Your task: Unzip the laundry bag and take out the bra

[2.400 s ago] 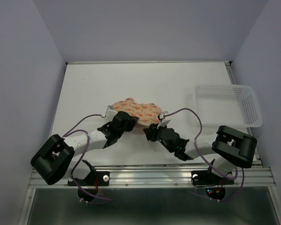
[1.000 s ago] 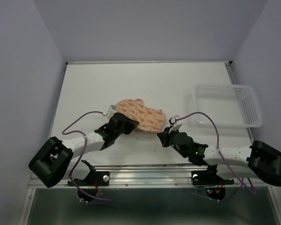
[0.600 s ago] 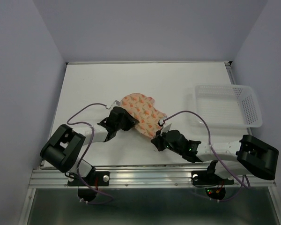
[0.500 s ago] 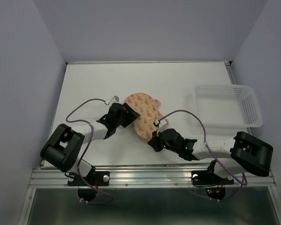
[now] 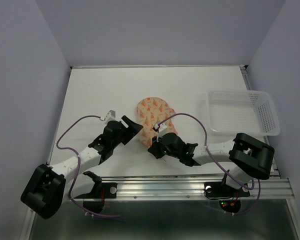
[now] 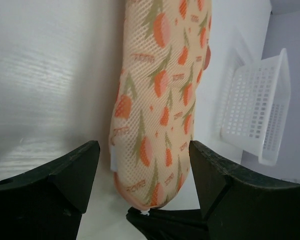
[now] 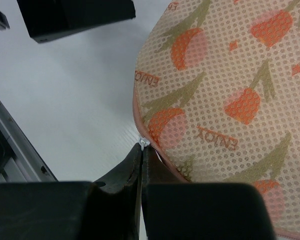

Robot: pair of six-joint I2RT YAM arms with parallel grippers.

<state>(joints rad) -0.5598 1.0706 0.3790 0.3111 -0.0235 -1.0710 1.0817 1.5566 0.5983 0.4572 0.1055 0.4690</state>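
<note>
laundry bag (image 5: 151,111) on the desk (image 5: 90,90), long axis running away from the bases; near tip at right hand (image 7: 141,150), pressed together on zip pull (image 7: 143,144); left hand (image 5: 131,128) spread, just left of it.

Bright, even overhead light w/ soft shadows. Left wrist view: glare streaks on table (image 6: 45,75), left gripper (image 6: 142,150) dark, soft-edged. Right wrist: laundry bag (image 7: 230,75) mesh sharp; right gripper (image 7: 141,150) prob. defocused.
</note>
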